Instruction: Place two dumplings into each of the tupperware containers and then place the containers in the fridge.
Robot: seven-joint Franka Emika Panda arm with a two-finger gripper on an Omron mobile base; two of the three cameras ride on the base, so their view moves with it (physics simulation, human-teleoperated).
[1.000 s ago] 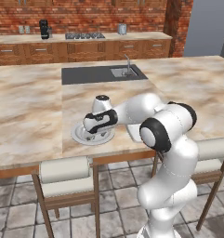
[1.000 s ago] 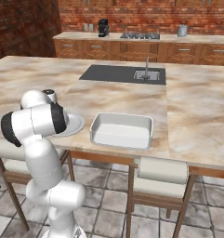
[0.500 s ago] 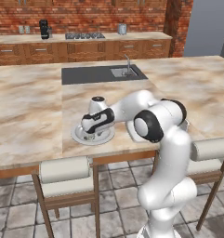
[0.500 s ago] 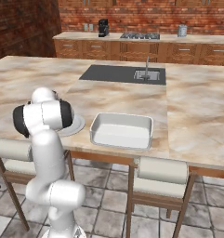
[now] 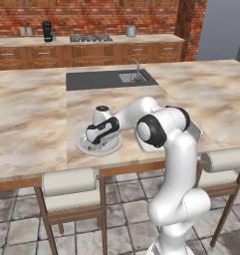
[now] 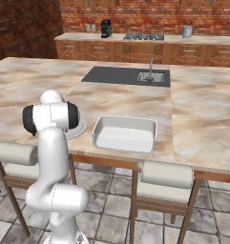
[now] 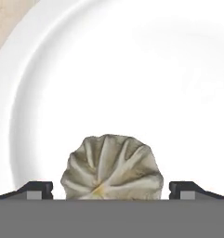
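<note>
The end effector (image 7: 111,190) hangs low over a round white plate (image 7: 132,69), its two dark fingertips (image 7: 36,189) spread wide apart with nothing clamped between them. A pleated beige dumpling (image 7: 111,168) sits on the plate in the gap between the tips, clear of both. In the left base view the end effector (image 5: 97,143) points down onto the plate (image 5: 113,146), which lies on the marble tabletop (image 5: 32,124) near its front edge.

Just to the right of the plate, in the right base view, a large white tray (image 6: 124,134) with a raised rim rests on the same tabletop (image 6: 202,119); the plate's edge (image 6: 79,127) shows beside the arm's shoulder, and the tray looks bare inside. Farther back, a dark sink (image 5: 109,78) with a tap is set into the tabletop. A grey fridge (image 5: 223,30) stands at the far right of the left base view, well apart from the plate and tray.
</note>
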